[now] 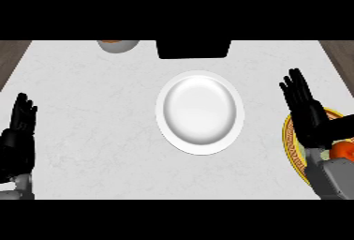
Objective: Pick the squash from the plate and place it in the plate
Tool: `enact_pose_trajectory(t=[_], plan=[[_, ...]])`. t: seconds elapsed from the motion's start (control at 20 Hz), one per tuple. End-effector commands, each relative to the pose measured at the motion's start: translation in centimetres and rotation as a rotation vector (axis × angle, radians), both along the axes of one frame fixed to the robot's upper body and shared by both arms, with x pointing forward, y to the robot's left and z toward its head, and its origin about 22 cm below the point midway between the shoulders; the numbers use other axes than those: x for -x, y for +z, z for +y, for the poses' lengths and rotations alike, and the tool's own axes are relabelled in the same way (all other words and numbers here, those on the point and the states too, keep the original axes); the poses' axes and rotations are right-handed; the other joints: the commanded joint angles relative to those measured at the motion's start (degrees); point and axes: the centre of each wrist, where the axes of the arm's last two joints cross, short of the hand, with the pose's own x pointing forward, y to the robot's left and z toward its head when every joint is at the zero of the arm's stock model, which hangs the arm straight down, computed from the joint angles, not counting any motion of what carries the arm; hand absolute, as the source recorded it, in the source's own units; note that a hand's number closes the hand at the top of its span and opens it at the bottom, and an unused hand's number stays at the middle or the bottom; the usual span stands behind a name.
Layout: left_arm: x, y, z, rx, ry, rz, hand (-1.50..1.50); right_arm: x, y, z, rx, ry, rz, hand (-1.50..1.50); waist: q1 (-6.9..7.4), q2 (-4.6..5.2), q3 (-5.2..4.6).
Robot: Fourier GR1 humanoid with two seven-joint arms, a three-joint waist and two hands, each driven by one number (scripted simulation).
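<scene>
The picking step looks barely begun: the right hand stands over the far left edge of the yellow-rimmed plate at the right side of the desk, its fingers straight and open, holding nothing. The squash shows only as an orange patch just behind and below those fingers, towards the wrist side, mostly hidden by the hand and forearm and cut by the view's edge; whether it lies wholly on that plate cannot be told. The next move, as I judge it, calls for the hand to draw back and turn down so the fingers come over the squash and curl round it, since at present they point past it. The white plate, bare and in the middle of the desk, lies well apart to the left of the fingers and seems the place to set the squash. The left hand rests at the left edge, fingers up and open, far from both plates. Beyond the fingertips, at the far side, sit a dark box and part of a bowl, neither across the path between the two plates.
</scene>
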Motion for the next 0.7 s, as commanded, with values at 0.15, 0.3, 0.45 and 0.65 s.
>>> enact_pose_trajectory(t=[0.15,0.3,0.45,0.65], plan=[[0.1,-0.9,-2.7,0.019,-0.239,0.080,0.00,1.1,1.7,-4.7,0.014,0.105,0.105,1.50,1.38,-0.11,0.04],[-0.4,-1.7,-2.6,0.031,-0.256,0.101,0.00,0.6,6.4,-9.6,0.669,0.047,0.021,1.50,0.03,-0.05,-2.39],[-0.3,-3.1,-3.1,0.092,-0.344,0.149,0.00,3.2,-0.9,-8.7,0.357,-0.221,-0.072,-1.50,-0.06,0.09,0.06],[0.2,-4.0,-3.2,0.110,-0.367,0.147,0.00,8.0,-6.1,-10.2,0.383,-0.176,-0.163,-1.50,0.81,0.04,0.07]])
